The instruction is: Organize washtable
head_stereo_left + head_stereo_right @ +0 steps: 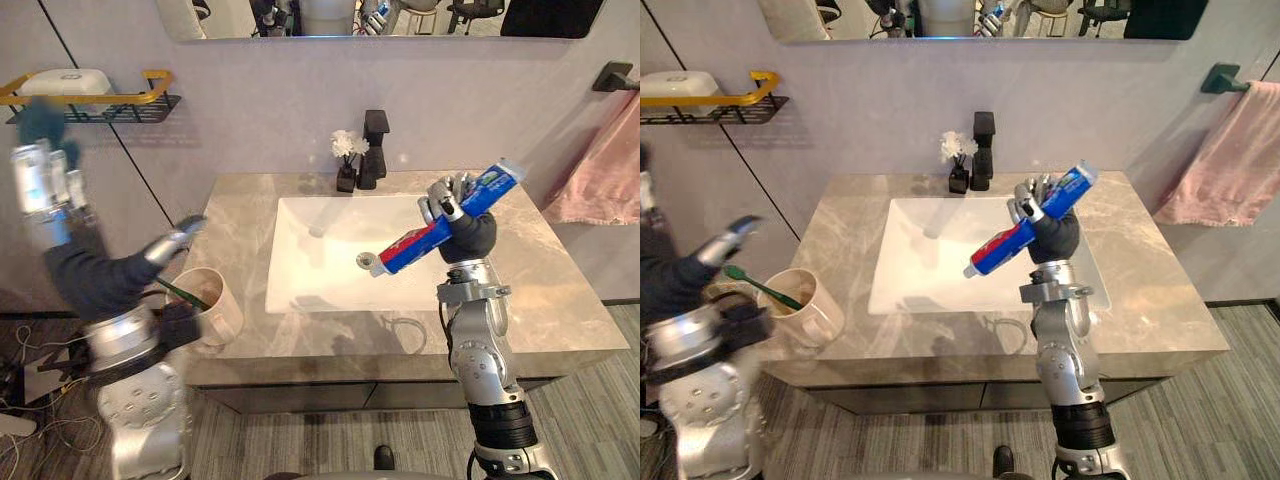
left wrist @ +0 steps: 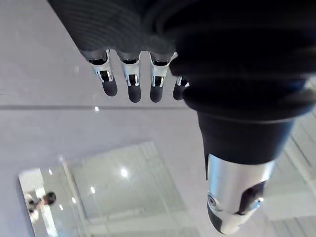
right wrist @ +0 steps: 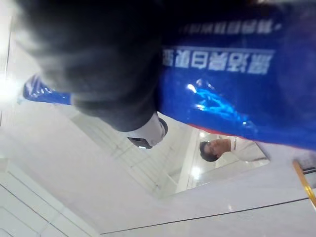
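Right hand (image 1: pixel 447 200) grips a toothpaste tube (image 1: pixel 425 240) above the sink (image 1: pixel 310 255), likely bound for the cup (image 1: pixel 215 305) left of it. Left hand (image 2: pixel 129 81) hangs open.

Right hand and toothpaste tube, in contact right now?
Touching. The left eye view shows the right hand with its fingers curled round the tube, holding it above the sink.

at right of centre the right hand (image 1: pixel 468 236) curls round a blue and red toothpaste tube (image 1: pixel 418 243), which slants above the white sink (image 1: pixel 300 260). at the left edge the left hand (image 1: pixel 70 240) is raised, blurred, fingers straight. below it, at the lower left corner of the counter (image 1: pixel 540 290), is a beige cup (image 1: pixel 222 315) with a green toothbrush (image 1: pixel 185 293) in it.
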You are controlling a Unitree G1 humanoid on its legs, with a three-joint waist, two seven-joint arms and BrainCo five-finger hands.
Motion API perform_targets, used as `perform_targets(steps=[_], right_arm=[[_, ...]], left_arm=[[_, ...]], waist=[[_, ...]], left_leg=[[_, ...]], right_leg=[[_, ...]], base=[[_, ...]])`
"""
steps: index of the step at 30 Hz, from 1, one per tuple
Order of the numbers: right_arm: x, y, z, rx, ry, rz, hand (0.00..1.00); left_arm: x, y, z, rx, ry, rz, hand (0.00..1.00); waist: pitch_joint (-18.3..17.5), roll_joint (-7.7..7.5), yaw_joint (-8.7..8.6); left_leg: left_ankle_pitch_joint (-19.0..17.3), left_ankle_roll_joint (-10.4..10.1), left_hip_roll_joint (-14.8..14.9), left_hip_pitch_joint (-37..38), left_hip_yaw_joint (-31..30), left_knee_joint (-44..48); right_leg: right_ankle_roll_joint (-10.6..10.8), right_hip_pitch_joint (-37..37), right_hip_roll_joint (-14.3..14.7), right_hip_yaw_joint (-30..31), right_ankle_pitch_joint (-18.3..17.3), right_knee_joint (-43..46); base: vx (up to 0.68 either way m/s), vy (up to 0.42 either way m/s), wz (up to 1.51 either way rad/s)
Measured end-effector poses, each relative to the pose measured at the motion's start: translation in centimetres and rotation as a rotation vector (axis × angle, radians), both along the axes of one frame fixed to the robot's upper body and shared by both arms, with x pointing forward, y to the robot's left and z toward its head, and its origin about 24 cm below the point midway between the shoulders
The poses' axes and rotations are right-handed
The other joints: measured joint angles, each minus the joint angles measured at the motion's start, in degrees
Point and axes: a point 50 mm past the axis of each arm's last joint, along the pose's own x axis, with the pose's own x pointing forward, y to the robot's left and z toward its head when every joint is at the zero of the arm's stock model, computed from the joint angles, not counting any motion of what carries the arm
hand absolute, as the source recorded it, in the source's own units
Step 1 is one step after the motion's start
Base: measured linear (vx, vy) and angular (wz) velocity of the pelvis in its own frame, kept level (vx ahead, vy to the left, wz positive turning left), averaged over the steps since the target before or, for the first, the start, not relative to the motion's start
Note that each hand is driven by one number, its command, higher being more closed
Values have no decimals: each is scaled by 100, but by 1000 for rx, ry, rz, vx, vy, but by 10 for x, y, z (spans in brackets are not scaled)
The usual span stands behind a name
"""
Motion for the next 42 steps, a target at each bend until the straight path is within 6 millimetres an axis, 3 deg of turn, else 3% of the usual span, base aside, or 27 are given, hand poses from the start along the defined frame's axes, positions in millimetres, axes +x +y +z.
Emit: perform_targets(steps=[5,11,15,18,21,24,29,40,42], right_arm=[[-3,-11,-4,6,15,-46,100],[-5,-17,-7,14,29,-76,100],[-5,-17,-7,15,29,-74,100],[-5,-10,-8,15,28,-50,100],[-5,-7,-8,22,25,-42,100],[-5,-7,-7,35,20,-49,100],[-4,-1,-7,39,29,-37,100],[13,56,42,-34,-157,175,100],[18,69,49,-59,-178,219,100]], left_arm=[[-16,32,-46,-195,144,127,0],[-17,41,-119,-471,365,111,0],[-17,32,-178,-647,575,69,0],[-26,13,-230,-793,790,30,0],[-34,-6,-260,-877,934,-23,0],[-41,-14,-274,-919,1004,-49,0],[-47,-27,-293,-975,1100,-76,0],[-55,-65,-319,-977,1339,-277,0],[-54,-64,-319,-961,1353,-286,0]], waist=[[-35,62,89],[-49,84,154],[-50,81,161],[-57,70,164],[-61,61,187],[-61,53,277],[-71,7,288],[-60,-52,302],[-59,-54,307]], left_leg=[[8,-9,-1,3,-63,-77],[12,-15,-6,-21,-172,-74],[12,-16,-23,-23,-266,-75],[11,-16,-17,-25,-292,-72],[12,-16,-13,-37,-312,-65],[11,-17,-15,-52,-327,-52],[10,-17,-42,-96,-445,34],[35,-55,-8,-132,-474,63],[41,-64,-3,-121,-484,66]], right_leg=[[6,-3,-47,-69,-20,1],[21,12,-63,-168,-55,4],[45,61,-89,-277,-94,2],[39,61,-86,-302,-118,2],[39,57,-83,-321,-141,2],[42,50,-84,-332,-147,3],[43,44,-107,-450,-146,21],[30,80,-77,-471,-136,4],[23,81,-69,-471,-132,4]], base=[[6,15,7],[14,10,9],[7,13,14],[10,7,4],[18,4,2],[0,0,0],[17,7,12],[-28,-2,1],[0,0,0]])
